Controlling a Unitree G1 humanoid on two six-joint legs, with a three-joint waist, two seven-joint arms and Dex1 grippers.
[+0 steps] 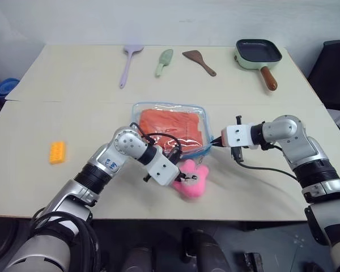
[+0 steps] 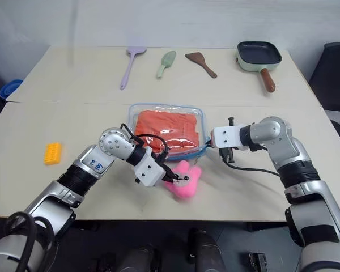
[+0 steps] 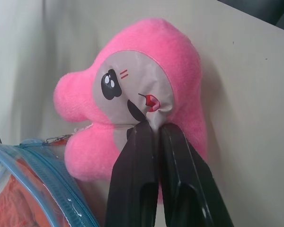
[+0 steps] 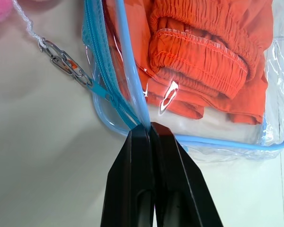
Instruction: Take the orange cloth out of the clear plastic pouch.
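Observation:
The clear plastic pouch [image 1: 201, 115], edged in light blue, lies flat at the middle of the table with the folded orange cloth [image 1: 170, 126] inside it. A pink plush charm [image 1: 194, 182] hangs from its zip by a small chain [image 4: 59, 59] and lies at the pouch's near corner. My left gripper [image 3: 154, 125] is shut on the fabric face of that plush [image 3: 146, 56]. At the pouch's right near corner, my right gripper [image 4: 149, 127] is shut on the blue edging [image 4: 227, 144], just beside the zip. The cloth [image 4: 203, 52] shows through the plastic.
Along the table's far side lie a purple spatula [image 1: 129, 63], a green scoop [image 1: 164, 61], a brown spatula [image 1: 199, 61] and a green pan [image 1: 258, 54]. A yellow-orange block [image 1: 58, 152] sits at the near left. A black chair [image 1: 334, 68] stands off the right edge.

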